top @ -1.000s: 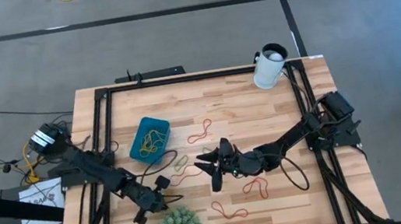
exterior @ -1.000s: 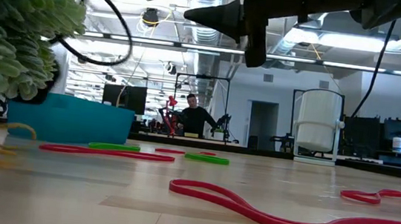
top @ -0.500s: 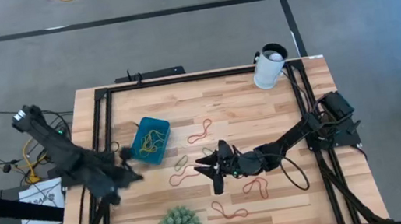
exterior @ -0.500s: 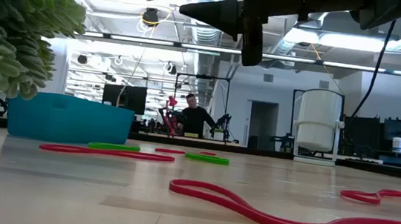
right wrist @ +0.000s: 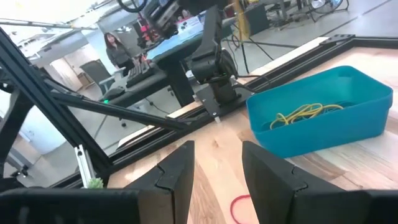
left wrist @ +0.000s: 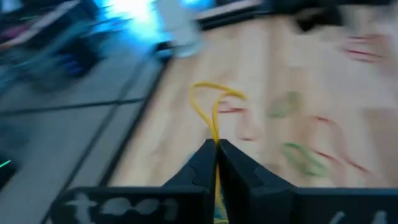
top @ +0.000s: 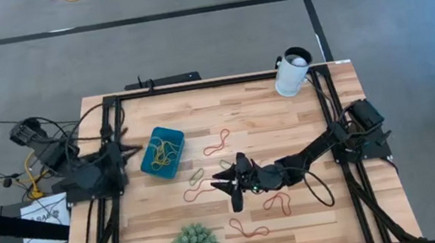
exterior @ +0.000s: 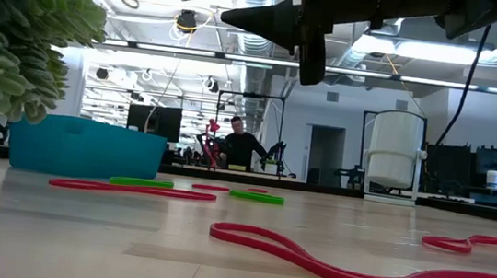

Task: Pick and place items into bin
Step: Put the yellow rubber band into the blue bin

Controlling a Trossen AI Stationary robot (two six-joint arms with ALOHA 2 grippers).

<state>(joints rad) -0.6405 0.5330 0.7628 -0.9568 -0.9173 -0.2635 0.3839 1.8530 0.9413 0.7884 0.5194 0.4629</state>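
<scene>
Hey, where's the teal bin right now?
In the high view the teal bin sits on the table's left half, just right of the left gripper, with a red rubber band to its right and yellow bands inside it.

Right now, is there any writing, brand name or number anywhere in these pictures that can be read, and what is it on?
None can be read.
White sheet beside the table's left edge: dark print, too small to read.
Left gripper, shut on a yellow band: pale marks on its body, too blurred to read.
</scene>
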